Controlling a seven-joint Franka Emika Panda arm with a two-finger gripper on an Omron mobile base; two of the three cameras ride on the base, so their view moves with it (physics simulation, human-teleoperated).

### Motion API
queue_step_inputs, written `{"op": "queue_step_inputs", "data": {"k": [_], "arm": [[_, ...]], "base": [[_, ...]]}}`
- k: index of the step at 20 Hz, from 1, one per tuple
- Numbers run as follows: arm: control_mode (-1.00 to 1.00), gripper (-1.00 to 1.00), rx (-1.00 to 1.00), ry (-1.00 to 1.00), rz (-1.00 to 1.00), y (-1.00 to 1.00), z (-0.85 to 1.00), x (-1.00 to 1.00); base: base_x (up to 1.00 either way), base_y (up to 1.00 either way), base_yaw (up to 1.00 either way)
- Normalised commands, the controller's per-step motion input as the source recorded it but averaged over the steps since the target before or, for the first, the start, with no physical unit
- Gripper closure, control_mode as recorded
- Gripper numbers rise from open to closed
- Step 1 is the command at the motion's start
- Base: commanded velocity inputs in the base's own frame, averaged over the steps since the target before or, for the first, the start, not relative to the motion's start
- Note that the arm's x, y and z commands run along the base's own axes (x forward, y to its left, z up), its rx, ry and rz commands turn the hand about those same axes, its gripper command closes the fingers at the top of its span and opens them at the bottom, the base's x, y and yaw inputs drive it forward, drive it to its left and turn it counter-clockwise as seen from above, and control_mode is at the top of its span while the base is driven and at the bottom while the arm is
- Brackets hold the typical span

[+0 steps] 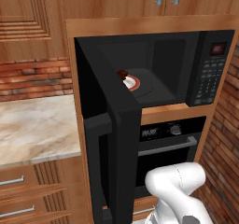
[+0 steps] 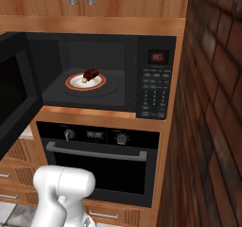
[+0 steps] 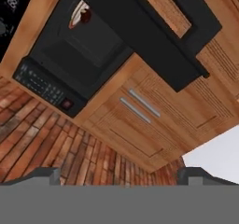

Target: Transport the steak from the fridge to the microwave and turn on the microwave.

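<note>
— Since the microwave (image 2: 101, 74) door (image 1: 119, 139) hangs wide open on the left, we can see right in. What is in there?

— We see the steak (image 2: 91, 74), a little dark brown lump, lying on a round white plate (image 2: 78, 83) with a red rim. It sits in the smooth black box.

— And our gripper (image 3: 119, 174)?

— We see two small dark fingertips (image 3: 44, 174) set far apart, with nothing between them.

— What's near?

— A black oven (image 2: 97, 162) with a long bar handle sits below, rough red brick wall (image 2: 212, 108) on the right, and a shiny marble counter (image 1: 35, 125) on the left.
</note>
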Motion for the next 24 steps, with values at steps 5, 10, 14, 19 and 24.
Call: {"op": "queue_step_inputs", "data": {"k": [5, 10, 14, 19, 24], "arm": [[-1.00, -1.00, -0.08, 0.00, -0.20, 0.39, -0.23, 0.00], [-1.00, -1.00, -0.10, 0.00, -0.15, 0.37, -0.22, 0.00], [-1.00, -1.00, -0.12, 0.00, -0.12, 0.29, -0.26, 0.00], [-1.00, -1.00, -0.11, 0.00, -0.09, 0.18, -0.23, 0.00], [-1.00, -1.00, -0.08, 0.00, -0.11, 0.16, -0.20, 0.07]], "base": [[0.00, 0.00, 0.00], [0.00, 0.00, 0.00], [0.00, 0.00, 0.00], [0.00, 0.00, 0.00], [0.00, 0.00, 0.00]]}}
